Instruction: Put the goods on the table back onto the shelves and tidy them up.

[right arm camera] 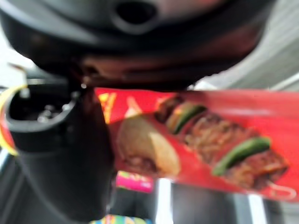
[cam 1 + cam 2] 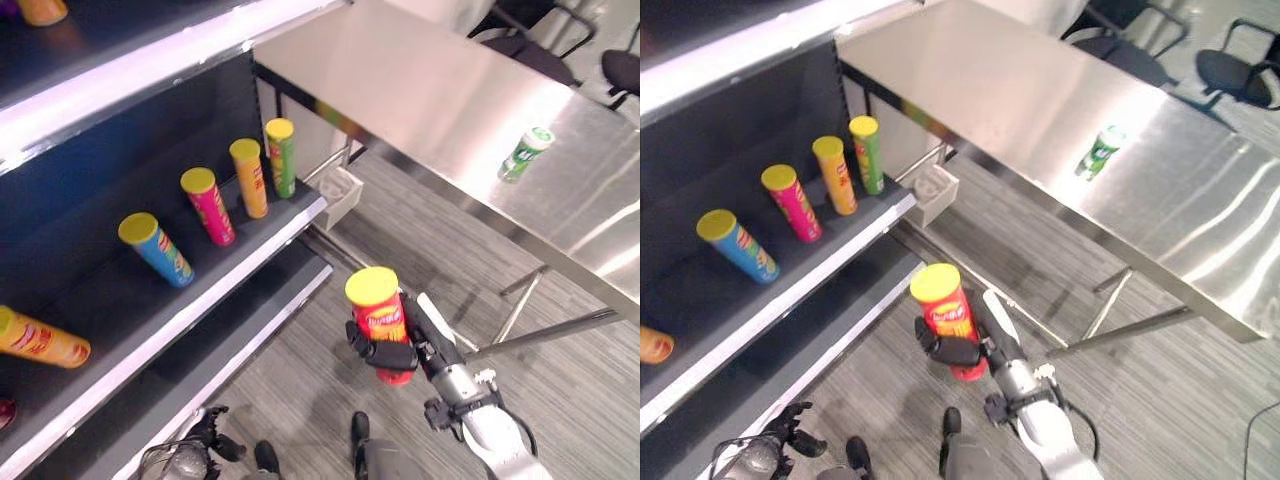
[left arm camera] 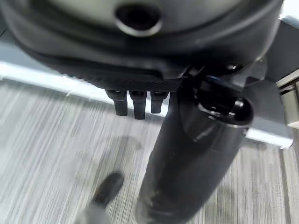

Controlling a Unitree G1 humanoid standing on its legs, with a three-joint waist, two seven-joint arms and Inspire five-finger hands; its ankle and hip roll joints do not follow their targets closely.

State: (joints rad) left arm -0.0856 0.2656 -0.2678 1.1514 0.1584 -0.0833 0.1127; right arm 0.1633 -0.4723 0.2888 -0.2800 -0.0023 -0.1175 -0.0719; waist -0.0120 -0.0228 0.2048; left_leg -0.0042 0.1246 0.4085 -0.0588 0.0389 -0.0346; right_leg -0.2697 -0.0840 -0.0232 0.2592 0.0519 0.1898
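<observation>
Floor: grey striped carpet. Dark shelving unit with pale front edges and a lit strip above. Steel table on thin metal legs, strong glare on top. Black chairs beyond the table. Small white bin at shelf end.

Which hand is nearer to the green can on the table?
Right. The right hand holds the red can below the green can; the left hand hangs lower, by the shelf.
</observation>
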